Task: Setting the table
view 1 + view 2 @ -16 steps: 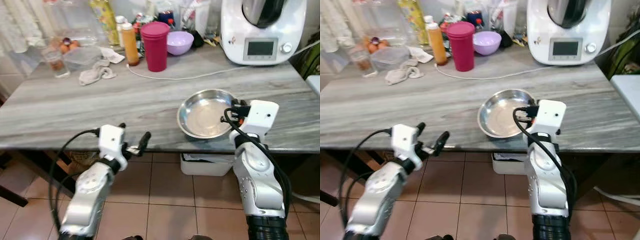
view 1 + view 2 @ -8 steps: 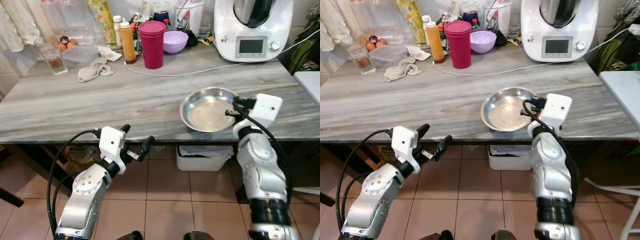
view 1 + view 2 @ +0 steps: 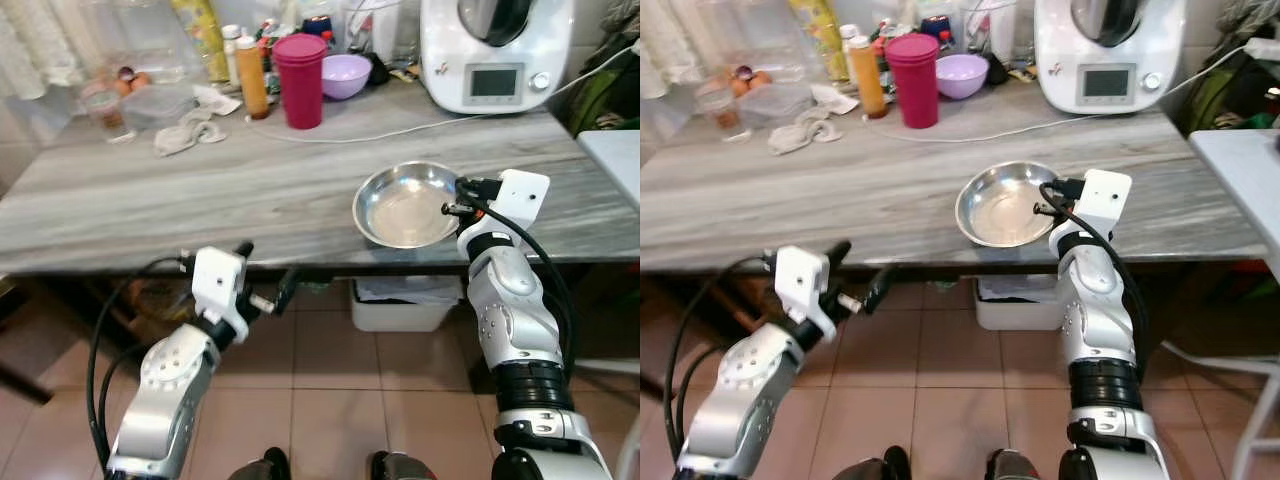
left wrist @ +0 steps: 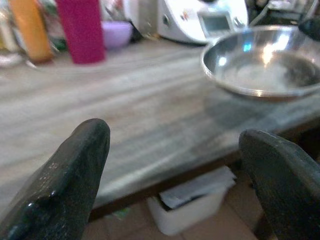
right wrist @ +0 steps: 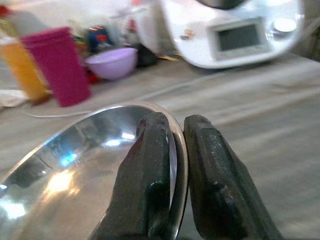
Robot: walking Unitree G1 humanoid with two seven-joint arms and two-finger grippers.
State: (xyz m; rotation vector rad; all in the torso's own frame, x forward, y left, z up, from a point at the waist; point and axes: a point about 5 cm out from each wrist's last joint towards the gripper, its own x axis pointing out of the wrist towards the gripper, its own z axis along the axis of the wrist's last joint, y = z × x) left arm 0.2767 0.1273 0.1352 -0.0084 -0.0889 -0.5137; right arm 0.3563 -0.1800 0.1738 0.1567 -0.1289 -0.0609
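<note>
**Bowl pinched at the rim, near the front edge of the bench**

My right fingers (image 5: 172, 175) are pinching the rim of the steel bowl (image 3: 405, 205), one finger inside and one outside the lip, with the metal edge between them. The bowl sits on the grey bench (image 3: 200, 200), right of centre in the left eye view and close to the front edge. I judge the step in hand to be placing this bowl for the table setting, though whether it rests fully on the bench or is slightly lifted I cannot tell.

My left fingers (image 4: 175, 175) are spread wide and hold nothing; that arm waits just in front of the bench edge, left of centre in the frame, over the tiled floor (image 3: 330, 400).

The next move calls for a steady, level carry, as a thin rim can slip in a pinch.

Open room lies across the middle and left of the bench. The upper part is crowded: a red cup (image 3: 300, 65), a purple bowl (image 3: 347, 75), an orange bottle (image 3: 251, 65), a cloth (image 3: 190, 133) and a white kitchen machine (image 3: 495, 50) with its cable (image 3: 400, 130) trailing across.
</note>
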